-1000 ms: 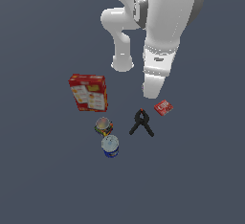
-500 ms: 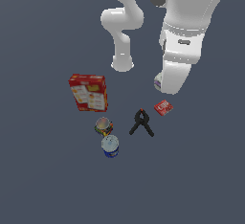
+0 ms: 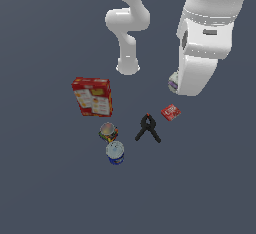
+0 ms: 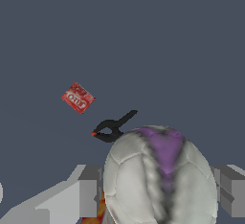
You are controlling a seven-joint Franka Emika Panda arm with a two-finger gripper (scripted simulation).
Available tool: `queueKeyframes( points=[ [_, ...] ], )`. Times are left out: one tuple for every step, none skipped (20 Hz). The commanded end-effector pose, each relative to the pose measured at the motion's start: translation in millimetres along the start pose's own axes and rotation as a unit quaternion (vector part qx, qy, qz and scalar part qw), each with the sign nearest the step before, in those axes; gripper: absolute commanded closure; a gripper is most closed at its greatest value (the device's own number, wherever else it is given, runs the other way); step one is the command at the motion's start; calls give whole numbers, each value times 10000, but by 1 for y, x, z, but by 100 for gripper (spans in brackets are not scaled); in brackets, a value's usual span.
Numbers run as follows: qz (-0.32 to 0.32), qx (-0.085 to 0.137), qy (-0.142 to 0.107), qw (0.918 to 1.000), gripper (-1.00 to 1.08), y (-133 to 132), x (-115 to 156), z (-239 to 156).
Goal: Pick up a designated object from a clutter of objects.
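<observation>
While the arm [image 3: 202, 53] hides it outside, fingers [image 4: 81, 196] flank the ball [image 4: 158, 175].

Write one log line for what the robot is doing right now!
stage: ball held up | gripper: shut on ball | ball: between the jaws, off the floor | red packet, black clamp: lying on floor

Whitish ball [image 4: 158, 180] between end effector [image 4: 158, 189] fingers [image 4: 79, 196]; clamp [image 4: 112, 128], red packet [image 4: 78, 97] beyond
</observation>
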State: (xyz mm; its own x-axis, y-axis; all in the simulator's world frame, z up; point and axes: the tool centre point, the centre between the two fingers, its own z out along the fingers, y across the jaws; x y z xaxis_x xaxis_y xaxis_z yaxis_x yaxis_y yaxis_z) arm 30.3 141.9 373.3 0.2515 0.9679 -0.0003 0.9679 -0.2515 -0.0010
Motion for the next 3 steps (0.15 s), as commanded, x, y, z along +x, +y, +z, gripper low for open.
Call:
queueKeyframes(
  points=[
    [1,-5,2,10000,108,2,2,-3],
    [1,-5,2,10000,108,2,2,-4],
    [1,-5,2,10000,108,2,2,-4]
  ],
)
